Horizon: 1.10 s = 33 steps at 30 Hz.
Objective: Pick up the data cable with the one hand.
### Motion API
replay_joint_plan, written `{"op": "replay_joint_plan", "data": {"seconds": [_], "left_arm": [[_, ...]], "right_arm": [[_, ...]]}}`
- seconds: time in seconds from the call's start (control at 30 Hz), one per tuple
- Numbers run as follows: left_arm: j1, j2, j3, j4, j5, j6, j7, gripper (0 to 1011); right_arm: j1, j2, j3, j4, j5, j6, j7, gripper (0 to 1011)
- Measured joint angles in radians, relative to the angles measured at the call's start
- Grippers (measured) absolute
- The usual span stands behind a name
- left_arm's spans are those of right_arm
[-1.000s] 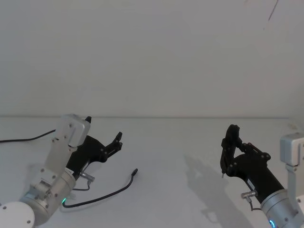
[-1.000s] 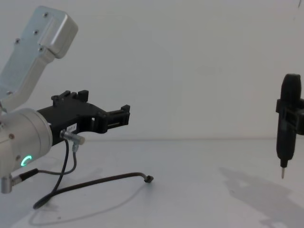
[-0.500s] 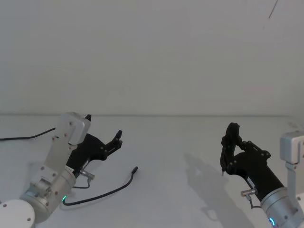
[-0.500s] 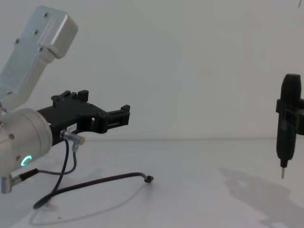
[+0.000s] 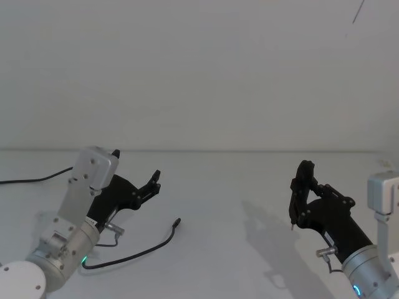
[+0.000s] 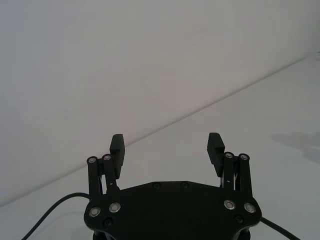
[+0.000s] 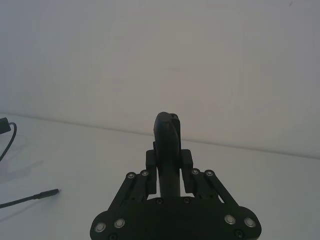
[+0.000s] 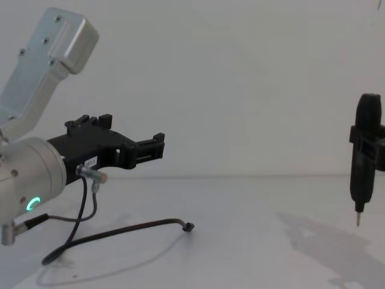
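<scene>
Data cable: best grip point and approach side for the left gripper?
Just behind the plug, from above, open left gripper straddling it: the data cable seems arched off the table there. Right gripper is shut on a pen-like tool.

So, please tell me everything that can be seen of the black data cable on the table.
The data cable is a thin, flexible black cord, rubbery in look, ending in a small stubby black plug. It lies loose on the white table in a gentle curve, running from under the left arm toward the middle. The open left gripper hovers above it without touching; nothing grips it.
</scene>
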Motion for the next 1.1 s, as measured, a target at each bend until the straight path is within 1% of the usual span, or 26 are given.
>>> {"op": "replay_joint_plan", "data": {"seconds": [0.67,0.73,0.77,0.93,0.97,1.03,1.07,1.1], "left_arm": [[-0.004,0.001,0.002,0.001,0.002,0.007,-0.008,1001],[-0.01,0.006,0.004,0.001,0.003,0.025,-0.018,1001],[-0.01,0.006,0.004,0.001,0.003,0.025,-0.018,1001],[-0.016,0.024,0.009,-0.016,0.001,0.075,-0.051,1001],[-0.016,0.033,0.009,-0.026,-0.002,0.093,-0.064,1001],[-0.015,0.043,0.01,-0.037,-0.005,0.11,-0.077,1001],[-0.011,0.056,0.01,-0.055,-0.01,0.129,-0.092,1001],[-0.009,0.063,0.01,-0.064,-0.012,0.135,-0.097,1001]], "right_arm": [[0.0,0.0,0.0,0.0,0.0,0.0,0.0,283],[0.0,0.0,0.0,0.0,0.0,0.0,0.0,284],[0.0,0.0,0.0,0.0,0.0,0.0,0.0,284],[0.0,0.0,0.0,0.0,0.0,0.0,0.0,284],[0.0,0.0,0.0,0.0,0.0,0.0,0.0,284],[0.0,0.0,0.0,0.0,0.0,0.0,0.0,284],[0.0,0.0,0.0,0.0,0.0,0.0,0.0,284],[0.0,0.0,0.0,0.0,0.0,0.0,0.0,284]]}}
